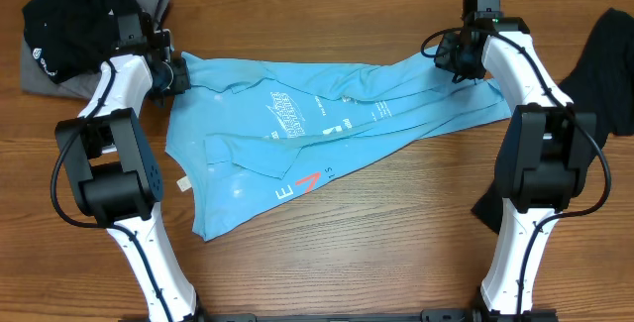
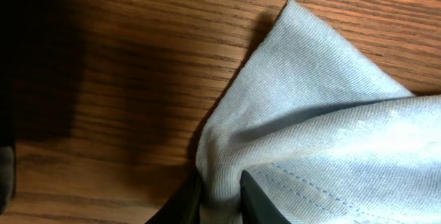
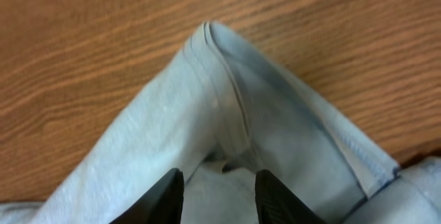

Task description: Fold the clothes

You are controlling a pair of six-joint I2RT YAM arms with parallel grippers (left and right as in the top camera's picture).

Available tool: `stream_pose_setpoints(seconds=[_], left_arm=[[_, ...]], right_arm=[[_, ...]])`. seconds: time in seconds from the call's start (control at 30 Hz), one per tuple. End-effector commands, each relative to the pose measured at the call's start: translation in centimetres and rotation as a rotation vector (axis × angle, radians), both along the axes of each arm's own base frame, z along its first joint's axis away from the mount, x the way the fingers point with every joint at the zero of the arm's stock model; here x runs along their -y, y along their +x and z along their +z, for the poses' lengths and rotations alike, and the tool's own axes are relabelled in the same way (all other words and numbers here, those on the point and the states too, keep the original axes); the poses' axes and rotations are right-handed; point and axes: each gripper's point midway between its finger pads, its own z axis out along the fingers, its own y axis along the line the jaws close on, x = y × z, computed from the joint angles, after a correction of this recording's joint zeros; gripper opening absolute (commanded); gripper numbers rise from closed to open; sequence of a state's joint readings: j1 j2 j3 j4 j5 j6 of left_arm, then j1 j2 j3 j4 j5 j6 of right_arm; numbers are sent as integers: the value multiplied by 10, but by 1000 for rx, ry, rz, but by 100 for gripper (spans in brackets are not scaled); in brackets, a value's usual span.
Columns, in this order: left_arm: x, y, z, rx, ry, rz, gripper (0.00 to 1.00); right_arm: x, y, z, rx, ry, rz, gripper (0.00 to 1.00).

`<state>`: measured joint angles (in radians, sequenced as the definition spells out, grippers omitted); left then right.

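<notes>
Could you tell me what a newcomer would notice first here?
A crumpled sky-blue T-shirt sprawls across the middle of the table, its red mark showing. Only the left gripper pinches a far corner of it. A black garment lies at the right edge.

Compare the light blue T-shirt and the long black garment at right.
The light blue T-shirt has white lettering, red mark; long black garment looks plain. T-shirt spreads centrally, pinched by left gripper only; black garment lies ungripped at the right edge. Both soft fabric.
</notes>
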<state>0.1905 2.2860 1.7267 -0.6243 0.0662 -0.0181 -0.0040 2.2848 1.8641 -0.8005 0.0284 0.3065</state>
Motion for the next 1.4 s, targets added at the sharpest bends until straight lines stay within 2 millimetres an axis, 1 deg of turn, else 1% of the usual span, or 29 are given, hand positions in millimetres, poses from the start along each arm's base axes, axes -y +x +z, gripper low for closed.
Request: stream_pose_setpoints(seconds=[0.0,0.1,0.23,0.4,0.57,0.77,0.83,0.9,1.0,1.23,1.3,1.37], left_arm=[[-7,-1,-7,-16,23,1,20],[-7,-1,-8,-20,22,0,20],[-6,-2,-8,-20,20,4,17],[-7,-2,-8,-21,21,4,23],[-7,-2,-8,-21,21,4,23],[-7,-1,-8,-18,21,4,20],[-7,-1,-6,-18,21,4,18],[-7,-1,-4,-22,20,3,12],[-6,1,6,-20,18,9,4],[-8,9,42,38,29,9,4],[-7,9,47,44,30,9,4],[-7,7,47,37,29,8,4]], right_arm=[[2,4,-8,4,-19,-9,38],[2,6,-10,9,-20,-9,38],[5,5,-15,-3,-33,-15,38],[4,3,-23,-18,-35,-14,38],[5,5,-22,-11,-36,-16,37],[5,5,-22,-13,-36,-16,22],[5,5,-22,-13,-36,-16,15],[5,5,-22,-12,-36,-20,5],[5,5,-22,-10,-33,-24,4],[5,11,-14,13,-21,-53,4],[5,14,-10,23,-18,-56,4],[5,16,-8,28,-18,-56,4]])
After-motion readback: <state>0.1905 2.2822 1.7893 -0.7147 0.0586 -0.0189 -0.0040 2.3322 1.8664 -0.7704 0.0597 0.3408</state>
